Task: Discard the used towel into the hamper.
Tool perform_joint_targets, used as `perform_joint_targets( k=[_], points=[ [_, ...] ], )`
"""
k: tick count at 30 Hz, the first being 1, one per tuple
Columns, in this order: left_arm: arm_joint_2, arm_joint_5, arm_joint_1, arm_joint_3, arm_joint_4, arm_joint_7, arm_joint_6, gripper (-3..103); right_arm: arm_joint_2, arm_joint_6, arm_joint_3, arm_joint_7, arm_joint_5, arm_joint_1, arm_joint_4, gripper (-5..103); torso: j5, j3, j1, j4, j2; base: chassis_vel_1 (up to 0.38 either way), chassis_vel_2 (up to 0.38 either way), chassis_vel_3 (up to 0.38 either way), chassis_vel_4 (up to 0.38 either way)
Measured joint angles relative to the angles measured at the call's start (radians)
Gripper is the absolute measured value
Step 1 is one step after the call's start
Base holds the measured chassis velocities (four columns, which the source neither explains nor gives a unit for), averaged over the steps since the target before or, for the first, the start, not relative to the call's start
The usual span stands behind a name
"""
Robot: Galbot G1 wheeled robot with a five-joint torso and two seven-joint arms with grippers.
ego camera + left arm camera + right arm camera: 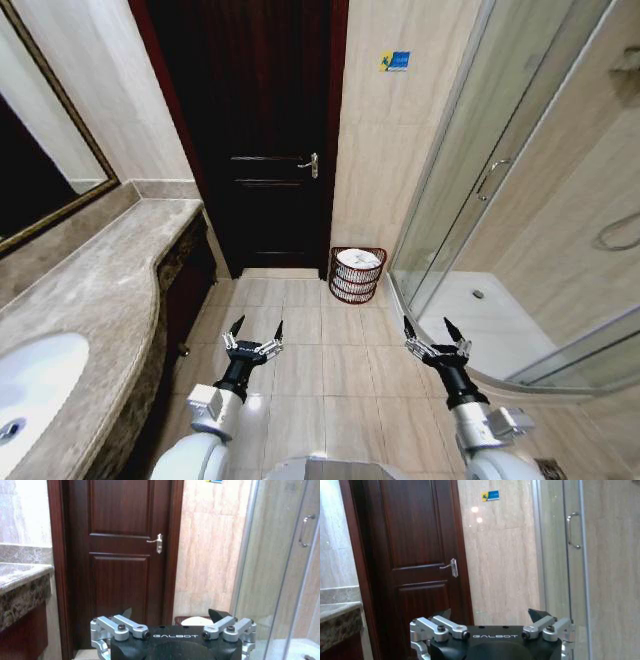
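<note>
The hamper (343, 290), a small round reddish-brown wire basket, stands on the floor against the wall just right of the door. A white towel (359, 262) lies bundled inside it. The left wrist view shows the hamper's rim (178, 619) and the towel (196, 621) behind the fingers. My left gripper (258, 328) is open and holds nothing, hanging over the floor tiles short and left of the hamper; it also appears as the left gripper (172, 613). My right gripper (429, 328) is open too and holds nothing, short and right of the hamper, seen again as the right gripper (492, 613).
A stone counter (105, 285) with a white sink (35, 385) runs along the left under a mirror (40, 150). A dark wooden door (260, 130) is straight ahead. The glass shower enclosure (480, 200) and its raised tray (490, 330) close off the right. Tiled floor (320, 370) lies between.
</note>
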Motion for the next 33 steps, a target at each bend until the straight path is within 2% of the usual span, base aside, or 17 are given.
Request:
perform_joint_targets(
  k=[8, 18, 33],
  points=[
    [0.000, 0.000, 0.000, 0.000, 0.000, 0.000, 0.000, 100, 0.000, 0.000, 0.000, 0.000, 0.000, 0.000, 0.000, 100, -0.0006, 0.000, 0.000, 0.0000, 0.000, 0.055, -0.175, -0.053, 0.151],
    [0.000, 0.000, 0.000, 0.000, 0.000, 0.000, 0.000, 100, 0.000, 0.000, 0.000, 0.000, 0.000, 0.000, 0.000, 100, -0.0004, 0.000, 0.001, 0.0000, 0.000, 0.006, -0.006, -0.006, 0.015],
    [0.000, 0.000, 0.000, 0.000, 0.000, 0.000, 0.000, 100, 0.000, 0.000, 0.000, 0.000, 0.000, 0.000, 0.000, 100, -0.0003, 0.000, 0.000, -0.0001, 0.000, 0.091, -0.029, -0.089, 0.032]
  ],
)
